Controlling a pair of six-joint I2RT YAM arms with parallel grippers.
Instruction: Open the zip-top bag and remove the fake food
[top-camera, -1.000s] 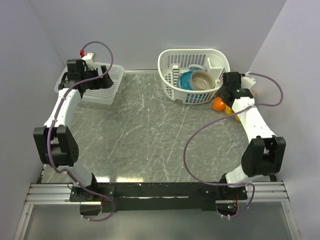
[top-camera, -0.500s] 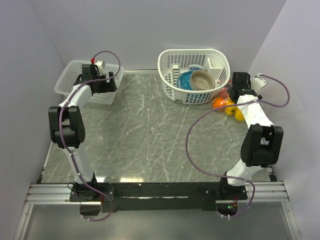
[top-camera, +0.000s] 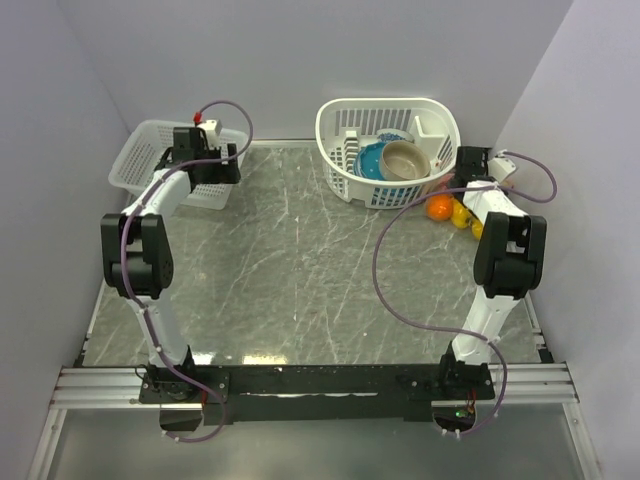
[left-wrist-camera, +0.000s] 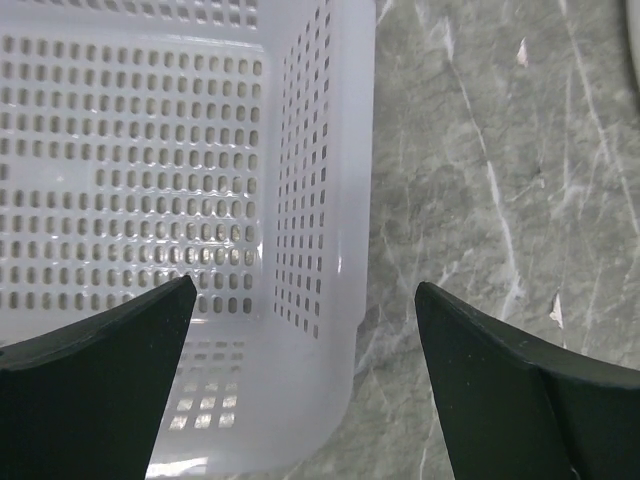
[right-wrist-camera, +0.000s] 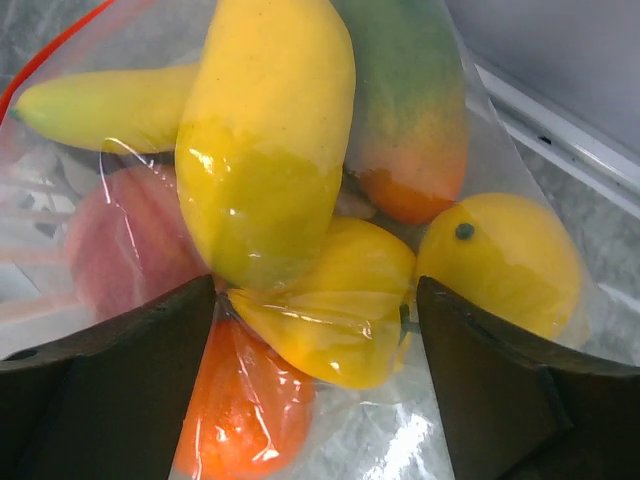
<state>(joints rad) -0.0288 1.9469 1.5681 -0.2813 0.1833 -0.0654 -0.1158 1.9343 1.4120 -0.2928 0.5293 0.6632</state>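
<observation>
On the far right of the counter (top-camera: 300, 260), beside the white basket (top-camera: 335, 125) of bowls (top-camera: 405, 160), the zip-top bag (right-wrist-camera: 85, 185) lies with the fake food (right-wrist-camera: 270, 140) inside. The right fingers (right-wrist-camera: 110, 380) hang spread wide over it, gripping nothing. Far left, the left fingers (left-wrist-camera: 90, 390) gape equally wide and empty above the corner of the perforated basket (left-wrist-camera: 180, 150).

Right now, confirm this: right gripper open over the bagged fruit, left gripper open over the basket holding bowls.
Not quite. The left wrist view shows the left gripper open over the empty perforated basket, not the one holding bowls. The rest holds.
</observation>
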